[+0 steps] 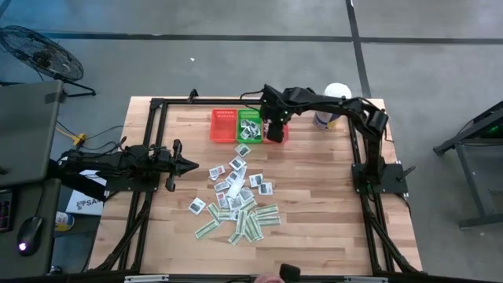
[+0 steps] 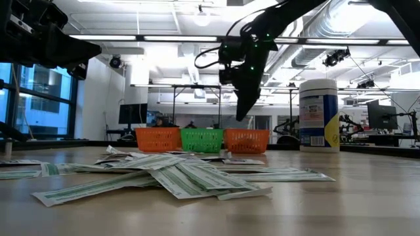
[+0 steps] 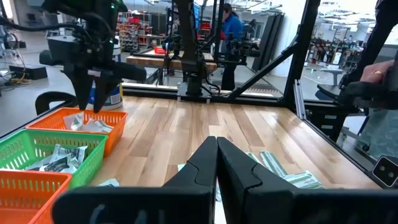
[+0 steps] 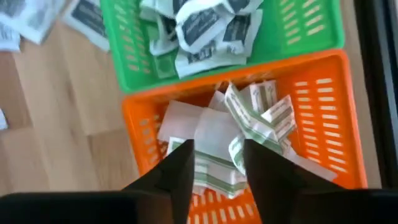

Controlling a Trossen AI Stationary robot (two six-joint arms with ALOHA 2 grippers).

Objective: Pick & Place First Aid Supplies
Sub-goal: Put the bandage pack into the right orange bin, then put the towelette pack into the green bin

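Note:
The first aid supplies (image 1: 236, 196) lie in a loose pile mid-table: squarish white packets and narrow green-and-white strips (image 2: 177, 174). More of them fill the green basket (image 4: 205, 37) and the orange basket (image 4: 311, 106) at the far side. My right gripper (image 4: 217, 146) hangs open above the orange basket (image 1: 280, 132), pointing steeply down, with nothing between its fingers. In the low view my right gripper (image 2: 243, 113) is clear of the basket's rim. My left gripper (image 1: 187, 163) stays shut and level at the table's left, away from the pile.
A second orange basket (image 1: 223, 126) stands left of the green basket (image 1: 250, 126). A big white tub (image 2: 318, 115) with a blue label stands at the far right. A black frame (image 1: 157, 106) borders the table. People show beyond the table (image 3: 233, 25).

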